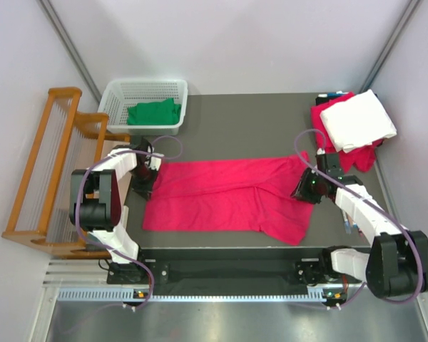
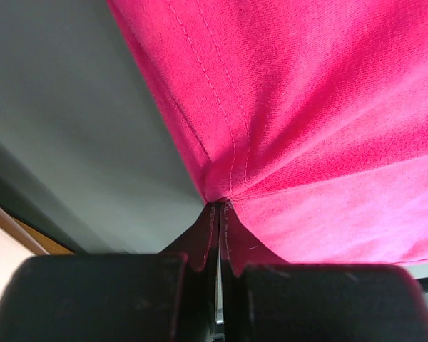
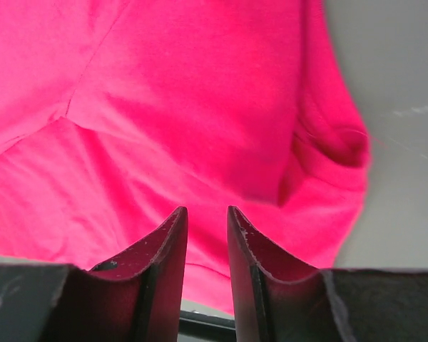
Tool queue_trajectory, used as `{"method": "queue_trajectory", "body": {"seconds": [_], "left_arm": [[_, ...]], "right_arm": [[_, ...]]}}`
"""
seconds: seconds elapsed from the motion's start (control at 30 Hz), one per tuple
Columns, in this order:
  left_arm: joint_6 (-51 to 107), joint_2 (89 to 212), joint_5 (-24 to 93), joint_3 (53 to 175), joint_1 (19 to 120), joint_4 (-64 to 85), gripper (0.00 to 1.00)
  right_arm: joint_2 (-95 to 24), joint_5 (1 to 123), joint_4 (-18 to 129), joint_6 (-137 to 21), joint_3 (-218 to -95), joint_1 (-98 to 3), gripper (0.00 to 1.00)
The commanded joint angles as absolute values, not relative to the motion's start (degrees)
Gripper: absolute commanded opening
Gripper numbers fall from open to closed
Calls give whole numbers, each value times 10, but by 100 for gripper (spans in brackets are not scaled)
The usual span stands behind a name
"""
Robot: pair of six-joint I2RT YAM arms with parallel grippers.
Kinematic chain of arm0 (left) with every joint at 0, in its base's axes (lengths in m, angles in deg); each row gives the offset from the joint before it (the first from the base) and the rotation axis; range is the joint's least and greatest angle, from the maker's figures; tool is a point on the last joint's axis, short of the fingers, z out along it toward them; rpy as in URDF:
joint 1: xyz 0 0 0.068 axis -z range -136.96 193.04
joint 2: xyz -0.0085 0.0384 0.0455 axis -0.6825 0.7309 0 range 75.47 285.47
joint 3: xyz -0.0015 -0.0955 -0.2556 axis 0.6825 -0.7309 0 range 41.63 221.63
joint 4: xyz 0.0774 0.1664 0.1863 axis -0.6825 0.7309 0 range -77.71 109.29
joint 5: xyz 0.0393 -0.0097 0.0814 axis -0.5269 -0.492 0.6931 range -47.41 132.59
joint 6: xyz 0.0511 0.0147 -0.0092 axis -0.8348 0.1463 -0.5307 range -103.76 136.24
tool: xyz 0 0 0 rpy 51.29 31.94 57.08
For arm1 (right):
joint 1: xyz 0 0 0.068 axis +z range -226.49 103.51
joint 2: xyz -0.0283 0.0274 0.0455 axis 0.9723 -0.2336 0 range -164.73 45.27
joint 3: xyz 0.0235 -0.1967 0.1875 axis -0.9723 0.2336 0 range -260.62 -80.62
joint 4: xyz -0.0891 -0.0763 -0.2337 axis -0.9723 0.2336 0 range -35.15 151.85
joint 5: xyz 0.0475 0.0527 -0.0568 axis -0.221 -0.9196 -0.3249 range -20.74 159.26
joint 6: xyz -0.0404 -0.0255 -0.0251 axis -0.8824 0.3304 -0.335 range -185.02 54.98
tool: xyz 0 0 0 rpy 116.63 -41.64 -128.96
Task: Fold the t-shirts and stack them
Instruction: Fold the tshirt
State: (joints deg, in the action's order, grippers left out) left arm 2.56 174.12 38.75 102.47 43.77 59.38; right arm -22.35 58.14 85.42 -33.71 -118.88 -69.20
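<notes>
Left tool (image 2: 220, 208) is clamped on an edge of the pink shirt (image 1: 221, 199), spread on the table (image 1: 250, 121); right tool (image 3: 207, 217) hangs narrowly parted over the other end.

**One pink shirt spread out, three more at the far corners**

A pink shirt (image 1: 228, 196) lay spread lengthwise across the middle of the surface (image 1: 235, 121). It was doubled over along its length, with a sleeve flaring toward the near right. Its left end was pinched in the left gripper (image 2: 220, 206), the cloth drawn into creases there. A green shirt (image 1: 154, 112) sat crumpled in the basket (image 1: 146, 84) at the far left. A white shirt (image 1: 358, 120), folded, rested on a second pink shirt (image 1: 321, 117), also folded, at the far right.
</notes>
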Motion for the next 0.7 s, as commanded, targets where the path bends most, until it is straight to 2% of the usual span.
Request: {"method": "queue_trajectory", "body": {"seconds": [0.0,0.3,0.67], "left_arm": [[15,1748,381,1020,435,584,0],[10,1742,378,1027,435,594,0],[9,1742,372,1022,435,591,0]], "right_arm": [[-172,665,902,-334,-1200,-682,30],[-207,779,917,-321,-1196,-684,29],[-221,821,910,-299,-1194,-718,29]]}}
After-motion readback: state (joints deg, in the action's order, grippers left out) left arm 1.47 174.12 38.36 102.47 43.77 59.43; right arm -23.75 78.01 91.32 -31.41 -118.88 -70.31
